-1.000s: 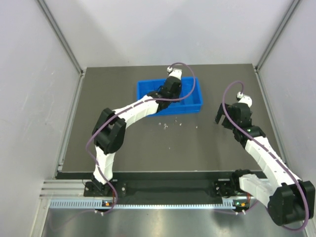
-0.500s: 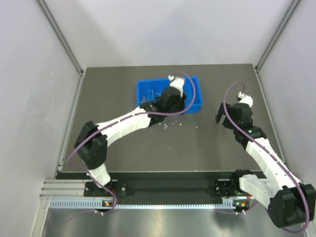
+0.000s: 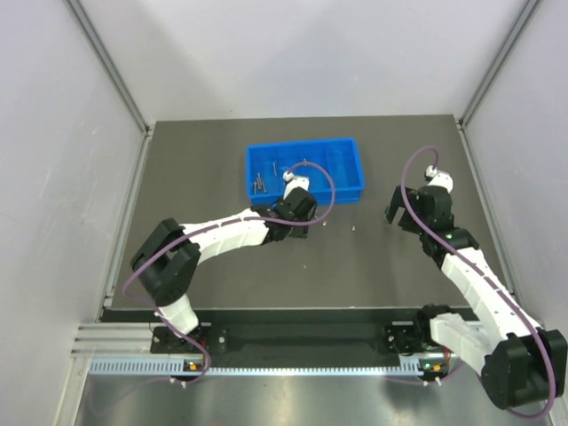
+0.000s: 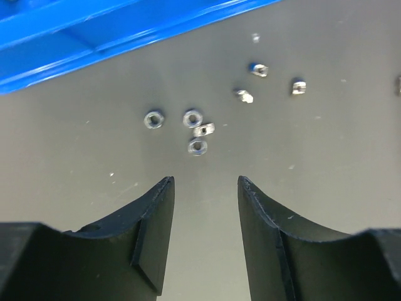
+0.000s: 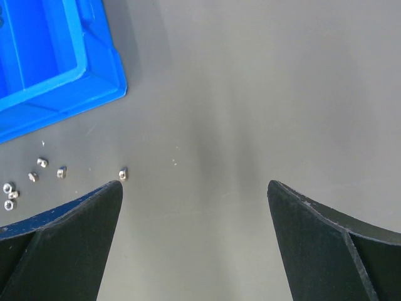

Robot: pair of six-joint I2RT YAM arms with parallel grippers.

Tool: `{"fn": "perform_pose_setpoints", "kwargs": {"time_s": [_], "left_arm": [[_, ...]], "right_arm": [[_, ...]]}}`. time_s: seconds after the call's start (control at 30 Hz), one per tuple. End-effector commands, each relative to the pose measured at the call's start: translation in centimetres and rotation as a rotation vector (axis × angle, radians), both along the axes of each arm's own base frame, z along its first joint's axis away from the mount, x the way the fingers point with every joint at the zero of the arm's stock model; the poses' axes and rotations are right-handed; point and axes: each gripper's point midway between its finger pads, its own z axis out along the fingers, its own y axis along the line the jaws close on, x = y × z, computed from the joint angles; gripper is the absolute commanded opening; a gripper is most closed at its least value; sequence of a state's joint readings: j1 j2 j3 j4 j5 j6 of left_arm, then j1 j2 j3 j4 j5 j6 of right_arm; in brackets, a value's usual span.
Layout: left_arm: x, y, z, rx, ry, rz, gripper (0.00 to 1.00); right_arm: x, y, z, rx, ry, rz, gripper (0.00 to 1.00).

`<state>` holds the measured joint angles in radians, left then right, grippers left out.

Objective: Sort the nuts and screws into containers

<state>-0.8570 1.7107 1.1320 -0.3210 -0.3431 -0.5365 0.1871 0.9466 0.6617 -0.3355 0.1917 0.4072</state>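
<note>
The blue tray (image 3: pixel 348 177) stands at the back middle of the table, with several screws (image 3: pixel 259 181) in its left compartment. Several nuts (image 4: pixel 192 118) lie loose on the dark table just in front of the tray; more nuts (image 4: pixel 299 86) lie to their right. My left gripper (image 4: pixel 205 183) is open and empty, low over the table, with a cluster of nuts just ahead of its fingertips. In the top view it (image 3: pixel 299 213) is at the tray's near edge. My right gripper (image 5: pixel 194 185) is open wide and empty, right of the tray (image 5: pixel 94 69), with one nut (image 5: pixel 123 174) by its left finger.
A lone nut (image 3: pixel 353 228) lies between the two grippers. The right gripper (image 3: pixel 398 211) hovers off the tray's right end. Grey walls enclose the table on three sides. The table's metal rail runs along the near edge.
My left arm has pulled back from over the tray toward the near side and lowered, so its gripper now is over the nuts on the table. The right arm has not moved.
</note>
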Motion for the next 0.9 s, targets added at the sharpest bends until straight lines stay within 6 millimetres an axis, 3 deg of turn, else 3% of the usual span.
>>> {"fn": "perform_pose_setpoints", "kwargs": {"time_s": [0.0, 0.2, 0.37, 0.5, 0.87], "left_arm": [[0.7, 0.6, 1.0, -0.015, -0.037, 0.06, 0.5], [1.6, 2.0, -0.6, 0.018, -0.03, 0.156, 0.44], [3.3, 3.5, -0.7, -0.032, -0.058, 0.266, 0.41], [4.2, 3.1, -0.6, -0.042, -0.082, 0.276, 0.41], [4.7, 3.1, -3.8, 0.036, -0.049, 0.271, 0.42]], "right_arm": [[0.4, 0.0, -0.2, 0.003, -0.008, 0.009, 1.0], [0.3, 0.0, -0.5, -0.001, 0.002, 0.006, 1.0], [0.4, -0.1, -0.6, -0.002, 0.006, 0.007, 1.0], [0.4, 0.0, -0.8, -0.003, 0.01, 0.007, 1.0], [0.7, 0.0, -1.1, -0.005, 0.024, 0.005, 1.0]]}}
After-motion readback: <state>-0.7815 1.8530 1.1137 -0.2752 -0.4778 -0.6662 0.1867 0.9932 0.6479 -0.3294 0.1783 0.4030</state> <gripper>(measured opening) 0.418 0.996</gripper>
